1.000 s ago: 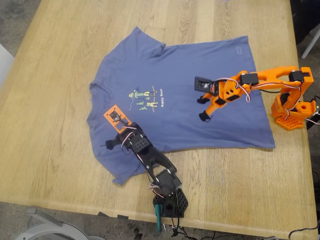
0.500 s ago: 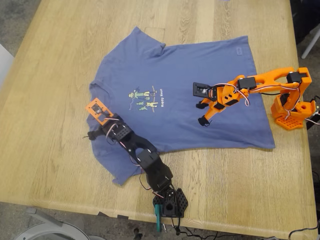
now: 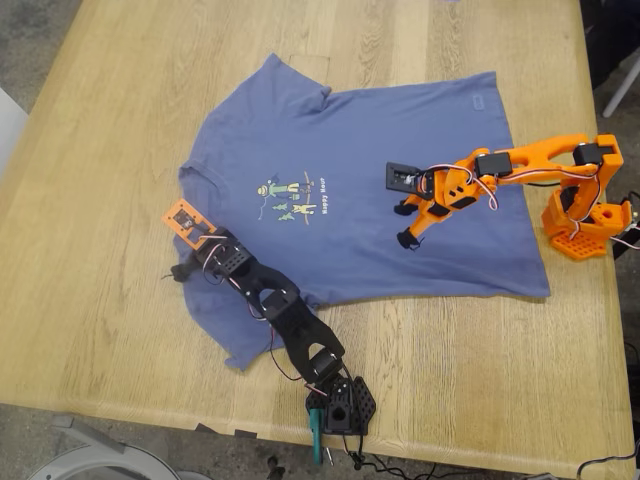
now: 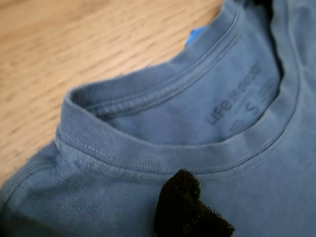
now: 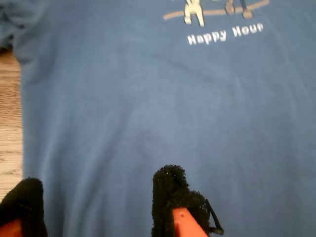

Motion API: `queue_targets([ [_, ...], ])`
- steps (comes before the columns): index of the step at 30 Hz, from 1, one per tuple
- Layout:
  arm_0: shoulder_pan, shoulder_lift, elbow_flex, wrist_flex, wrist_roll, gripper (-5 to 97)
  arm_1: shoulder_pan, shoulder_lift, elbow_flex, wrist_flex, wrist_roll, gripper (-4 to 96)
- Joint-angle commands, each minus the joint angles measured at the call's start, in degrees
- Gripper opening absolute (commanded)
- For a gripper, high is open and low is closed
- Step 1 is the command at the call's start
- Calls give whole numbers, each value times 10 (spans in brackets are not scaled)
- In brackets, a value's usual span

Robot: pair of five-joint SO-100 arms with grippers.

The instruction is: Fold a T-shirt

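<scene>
The slate-blue T-shirt [image 3: 350, 190] lies flat on the wooden table, collar toward the exterior view's left, print facing up. My first gripper [image 3: 184, 270], on the black arm, is at the collar [image 4: 163, 158]. One of its black pads [image 4: 187, 210] rests on the cloth just below the collar seam; the other is out of view. My second gripper [image 3: 403, 224], on the orange arm, hovers over the shirt's middle with its pads [image 5: 170, 195] spread apart, empty, short of the "Happy Hour" lettering [image 5: 224, 33].
The wooden table [image 3: 90, 200] reaches past the shirt on all sides. The orange arm's base [image 3: 585, 225] stands at the exterior view's right edge, the black arm's base [image 3: 340, 405] at the near edge. A tiny bright-blue scrap [image 4: 195, 35] shows behind the collar.
The black arm has swung toward the exterior view's left, from the shirt's shoulder area to the collar edge. The orange arm has stretched slightly further over the shirt.
</scene>
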Motion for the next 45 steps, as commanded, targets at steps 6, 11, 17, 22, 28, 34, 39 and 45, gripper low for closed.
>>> queue_targets([
  [6, 5, -4, -85, 47, -42, 486, 11, 67, 35, 8, 8, 321],
  [11, -1, -58, -142, 76, -43, 470, 10, 69, 38, 11, 18, 323],
  [17, 4, -110, -188, 131, -41, 455, 3, 69, 49, 7, 28, 323],
  [22, -3, -149, -238, 199, -35, 445, 2, 70, 54, 5, 34, 323],
  [28, 2, -157, -243, 239, -25, 391, 3, 86, 83, 4, 46, 305],
  [34, 8, -167, -242, 258, -20, 301, 9, 83, 85, -6, 49, 298],
  [39, 16, -177, -240, 261, -24, 220, 5, 82, 93, -18, 60, 292],
  [45, 29, -184, -240, 258, -32, 128, 2, 72, 115, -49, 76, 303],
])
